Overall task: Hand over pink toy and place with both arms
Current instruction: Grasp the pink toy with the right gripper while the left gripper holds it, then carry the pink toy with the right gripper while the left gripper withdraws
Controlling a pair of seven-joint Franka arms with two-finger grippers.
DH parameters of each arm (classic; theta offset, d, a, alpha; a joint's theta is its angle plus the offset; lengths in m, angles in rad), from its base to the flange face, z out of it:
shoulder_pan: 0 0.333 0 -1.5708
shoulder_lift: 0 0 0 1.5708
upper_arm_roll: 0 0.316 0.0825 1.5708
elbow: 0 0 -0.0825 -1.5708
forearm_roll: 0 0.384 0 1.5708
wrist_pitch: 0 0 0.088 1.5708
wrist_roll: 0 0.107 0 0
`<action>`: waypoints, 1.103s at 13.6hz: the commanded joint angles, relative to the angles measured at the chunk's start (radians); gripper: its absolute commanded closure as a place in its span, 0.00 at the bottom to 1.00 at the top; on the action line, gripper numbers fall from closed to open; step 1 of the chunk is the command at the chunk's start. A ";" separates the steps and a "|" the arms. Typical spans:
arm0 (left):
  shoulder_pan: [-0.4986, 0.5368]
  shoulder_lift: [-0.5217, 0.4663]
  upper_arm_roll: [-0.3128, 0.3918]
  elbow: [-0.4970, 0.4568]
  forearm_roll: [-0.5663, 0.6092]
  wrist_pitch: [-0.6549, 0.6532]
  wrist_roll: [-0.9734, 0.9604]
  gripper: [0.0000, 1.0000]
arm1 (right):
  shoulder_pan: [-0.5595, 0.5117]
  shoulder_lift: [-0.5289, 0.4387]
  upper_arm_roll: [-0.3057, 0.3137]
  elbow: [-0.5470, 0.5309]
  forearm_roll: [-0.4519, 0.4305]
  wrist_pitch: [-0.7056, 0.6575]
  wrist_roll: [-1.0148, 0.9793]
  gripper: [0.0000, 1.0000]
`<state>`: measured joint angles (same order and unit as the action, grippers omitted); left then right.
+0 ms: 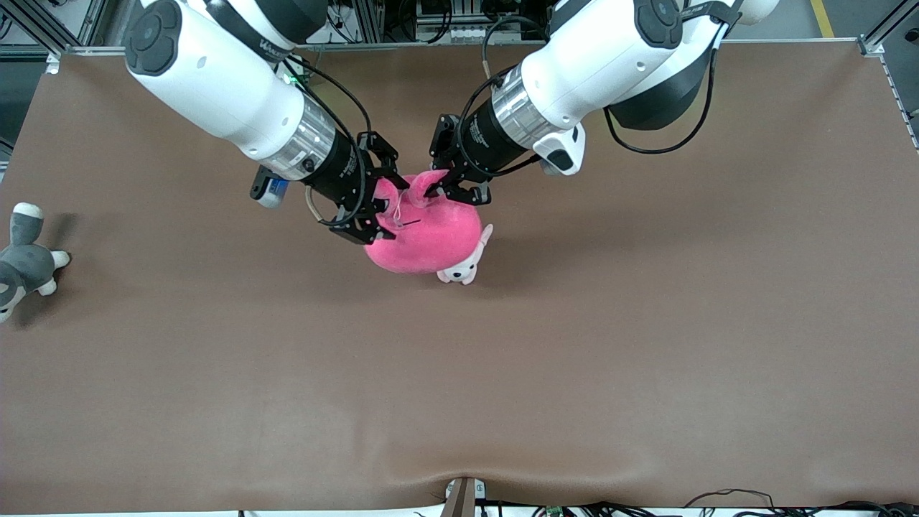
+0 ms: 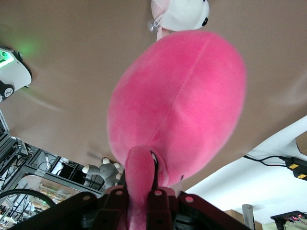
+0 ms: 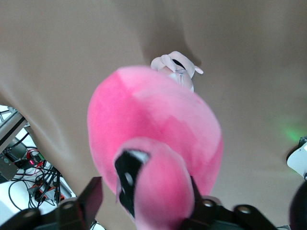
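Both white robot arms with black joints are reaching in over the middle of the brown table (image 1: 646,345), meeting at the hot-pink rounded plush blob toy (image 1: 431,233), which is hanging in the air between them above the tabletop. The left gripper (image 1: 439,188) is pinching one of the toy's protruding eye bumps tightly between its closed fingers; in the left wrist view the pink bump is squeezed narrow between the two dark fingers (image 2: 158,201) while the toy's round body bulges out past them. The right gripper (image 1: 379,210) is straddling the toy's other eye bump, the one showing a black half-lidded eye, with its fingers (image 3: 91,199) standing apart on either side of the bump; whether they are pressing on the plush cannot be told. A small pale pink-and-white puppy plush (image 1: 463,267) is lying on the table just under the pink toy's edge nearer the front camera. A grey-and-white plush animal (image 1: 25,258) is lying at the right arm's end of the table, well apart from the rest.
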<state>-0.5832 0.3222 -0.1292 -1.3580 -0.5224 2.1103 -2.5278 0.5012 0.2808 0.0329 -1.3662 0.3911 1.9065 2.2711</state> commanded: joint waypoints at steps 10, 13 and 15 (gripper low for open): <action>0.000 -0.006 0.013 0.028 -0.001 0.002 -0.025 0.00 | -0.071 0.015 -0.016 0.038 -0.057 -0.096 -0.021 1.00; 0.009 -0.044 0.016 0.028 0.080 -0.033 -0.016 0.00 | -0.165 0.014 -0.016 0.045 -0.112 -0.113 -0.022 1.00; 0.043 -0.080 0.008 0.030 0.218 -0.125 0.009 0.00 | -0.271 0.017 -0.013 0.044 -0.141 -0.113 -0.097 1.00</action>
<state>-0.5682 0.2934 -0.1195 -1.3286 -0.4018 2.0718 -2.5290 0.3287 0.2863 0.0023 -1.3531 0.2690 1.8174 2.2361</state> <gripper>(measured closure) 0.097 0.872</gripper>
